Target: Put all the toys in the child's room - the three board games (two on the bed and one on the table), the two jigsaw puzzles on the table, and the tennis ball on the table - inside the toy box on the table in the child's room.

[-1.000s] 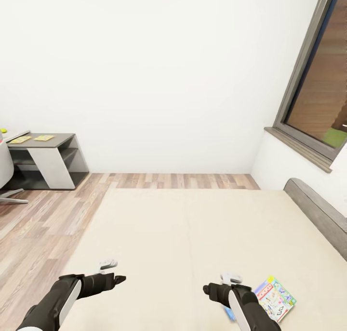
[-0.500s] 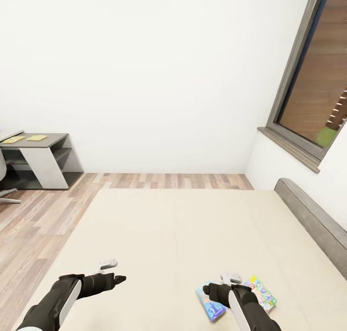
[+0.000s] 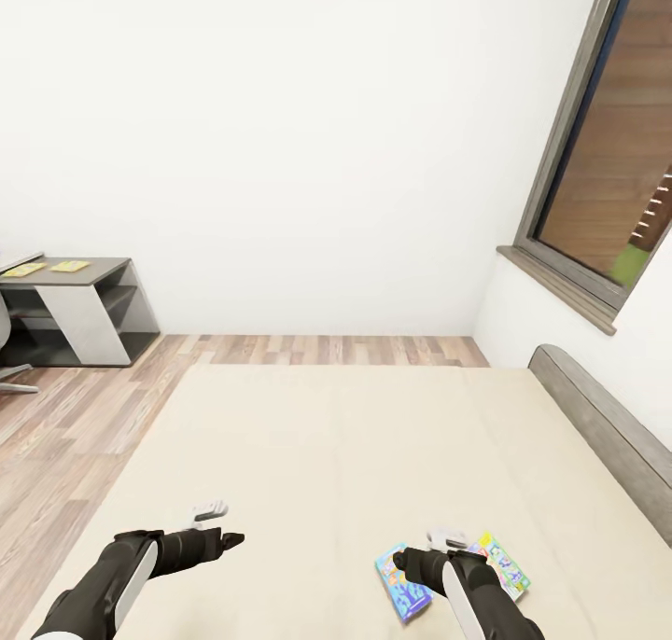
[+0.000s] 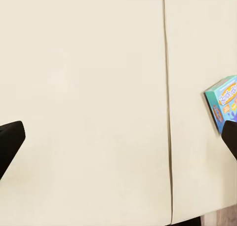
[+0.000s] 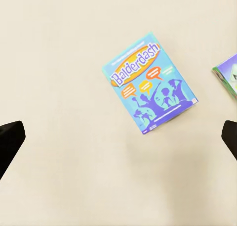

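Two board games lie on the bed's beige mattress (image 3: 336,435) near its front edge. The bright blue one (image 3: 401,584) (image 5: 150,88) lies right under my right gripper (image 3: 403,558) (image 5: 120,139), which hovers open above it. The white-and-green one (image 3: 506,565) (image 5: 228,75) lies just to its right, partly hidden by my right arm. My left gripper (image 3: 229,537) (image 4: 121,142) hangs open over bare mattress, with the blue game (image 4: 224,105) off to one side. Far left stands the table (image 3: 103,271) with two jigsaw puzzles (image 3: 70,267) (image 3: 23,270). The toy box and tennis ball are out of view.
A grey headboard (image 3: 602,439) runs along the bed's right side under a dark-framed window (image 3: 607,173). Wood-plank floor (image 3: 65,435) lies between the bed and the table. A white wall closes the far side.
The whole picture has shifted, so the camera has moved; the blue game has come into view beside my right arm. Both arms keep their pose relative to me.
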